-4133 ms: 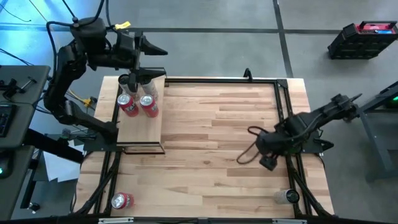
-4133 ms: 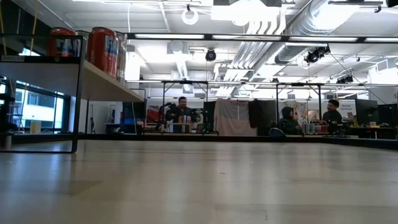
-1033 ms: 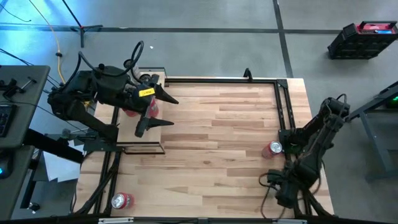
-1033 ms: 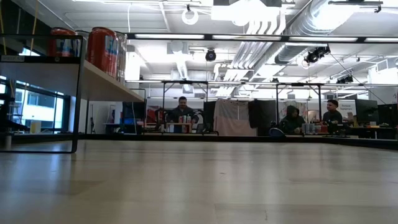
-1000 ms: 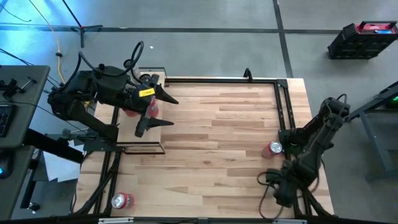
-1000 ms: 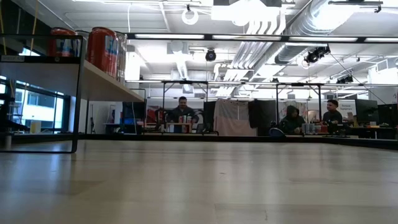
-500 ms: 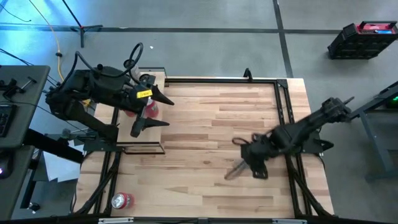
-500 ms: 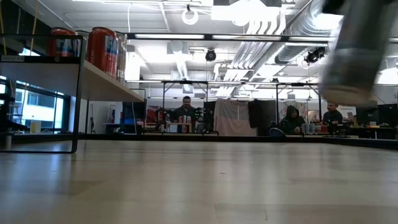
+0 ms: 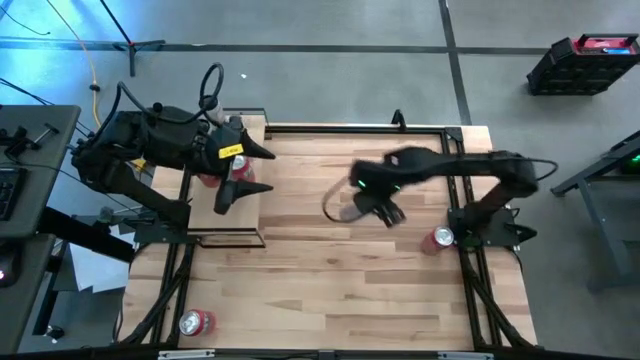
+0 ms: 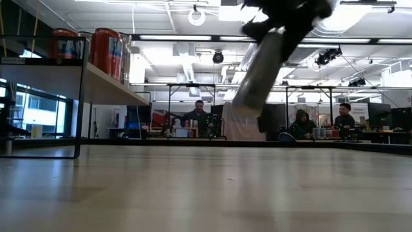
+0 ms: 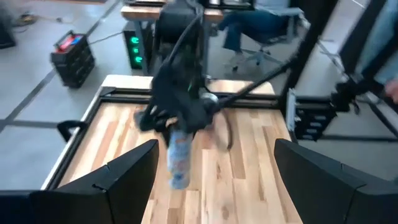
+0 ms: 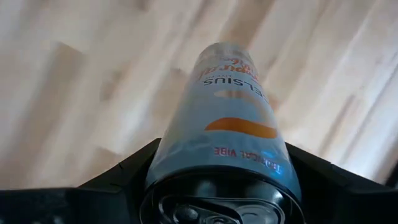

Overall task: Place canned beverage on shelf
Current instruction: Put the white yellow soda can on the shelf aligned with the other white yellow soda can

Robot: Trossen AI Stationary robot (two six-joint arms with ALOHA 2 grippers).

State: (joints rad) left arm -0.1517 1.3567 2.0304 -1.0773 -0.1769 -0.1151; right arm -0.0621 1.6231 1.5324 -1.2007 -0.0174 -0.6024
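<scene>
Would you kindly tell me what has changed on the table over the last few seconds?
The right gripper took the silver can from the table's near right corner and has carried it in the air toward the shelf. The left gripper has pulled back, open, over the shelf. The red cans kept their places.

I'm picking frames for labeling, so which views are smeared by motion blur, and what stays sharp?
High view: the right gripper and its silver can are smeared; the shelf stays crisp. Low view: the can is a tilted grey streak, the room behind sharp. Left wrist view: soft throughout. Right wrist view: the tabletop streaks; the can's lettering remains readable.
</scene>
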